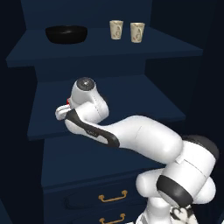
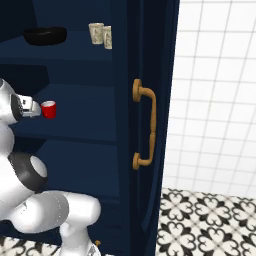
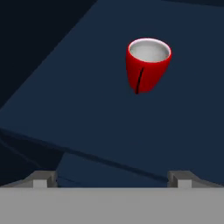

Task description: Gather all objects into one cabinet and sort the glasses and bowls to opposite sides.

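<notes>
The tall navy cabinet holds everything here. On its top shelf a wide black bowl sits at the left, and two cream patterned cups stand at the right. The same bowl and cups appear from the other side. A small red cup with a white inside stands upright on the middle shelf. My gripper is open and empty, a short way in front of the red cup and not touching it.
The cabinet door stands open at the right with a long gold handle. Drawers with curved gold handles sit below the shelves. White tiled wall and patterned floor lie right of the cabinet.
</notes>
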